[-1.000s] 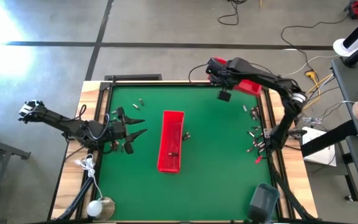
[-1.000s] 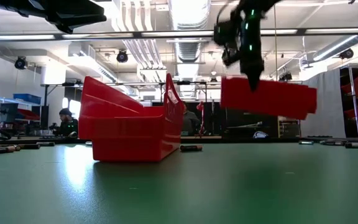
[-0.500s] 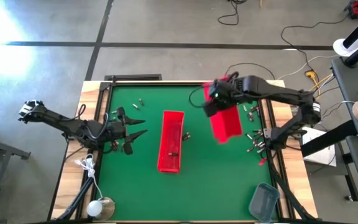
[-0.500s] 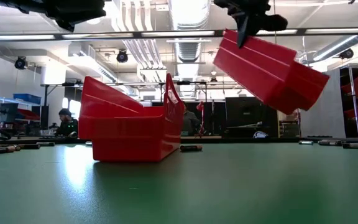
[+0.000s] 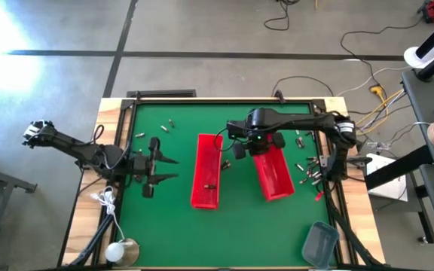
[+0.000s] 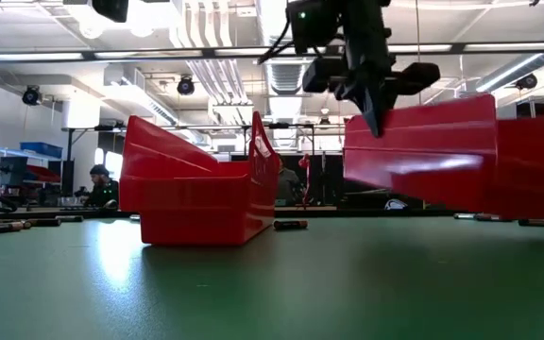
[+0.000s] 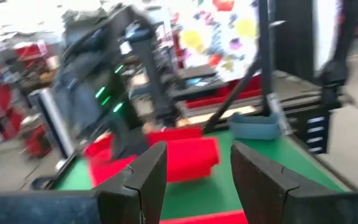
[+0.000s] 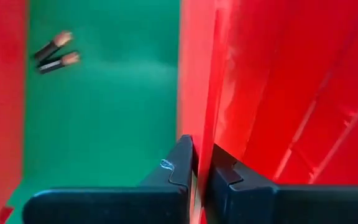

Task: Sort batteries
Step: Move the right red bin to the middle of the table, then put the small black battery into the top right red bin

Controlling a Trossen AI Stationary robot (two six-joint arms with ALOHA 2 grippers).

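We see the right gripper (image 5: 256, 144) with its jaws pinched tight on the wall of a red bin (image 5: 274, 173), while the left gripper (image 5: 166, 168) waits with jaws spread and nothing in them.

In our low view the carried bin hangs above the green worktop (image 5: 247, 226), tilted, beside a second red bin (image 5: 206, 170) resting at the middle. We find batteries scattered loose on the worktop: a cluster near the right edge (image 5: 307, 169), a few by the far left corner (image 5: 170, 123), two lying between the bins (image 8: 56, 52), and one inside the middle bin (image 5: 209, 186). A grey tray (image 5: 319, 242) sits at the near right corner.
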